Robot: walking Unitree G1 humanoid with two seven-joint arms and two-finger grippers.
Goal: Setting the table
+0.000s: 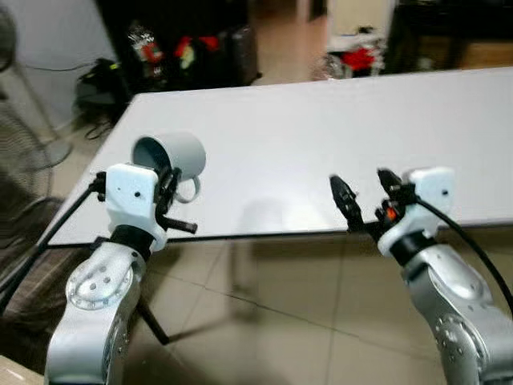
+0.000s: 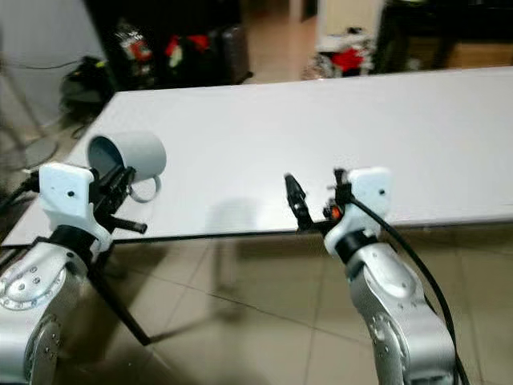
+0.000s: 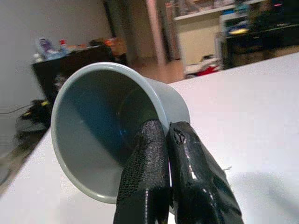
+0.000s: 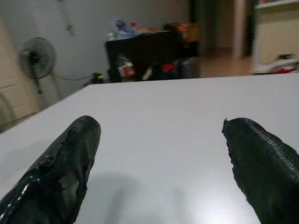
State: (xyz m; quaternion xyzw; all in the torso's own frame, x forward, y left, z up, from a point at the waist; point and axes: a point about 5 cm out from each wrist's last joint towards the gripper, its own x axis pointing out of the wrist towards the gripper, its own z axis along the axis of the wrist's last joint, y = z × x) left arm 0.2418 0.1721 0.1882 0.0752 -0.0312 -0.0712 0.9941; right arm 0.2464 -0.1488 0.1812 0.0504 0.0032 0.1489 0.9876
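Closest to the lens are my two silver arms, raised over the near edge of the wide white rectangular table (image 1: 337, 136), which fills the scene from nine o'clock across to three. Nothing is laid on its top, so I judge the setting has barely begun.

At about ten o'clock my left claw (image 3: 169, 140) is pinched tight on the rim of the grey ceramic mug (image 1: 172, 156), one finger inside the wall and one outside. That rim grip is why the mug hangs tilted, mouth turned back toward me and its handle hanging below it, above the table's near left corner rather than standing on it. I would need to roll the wrist upright before lowering it.

At roughly four o'clock my right claw (image 1: 365, 192) is spread wide and empty, level with the table edge, free to steady or fetch the next piece.
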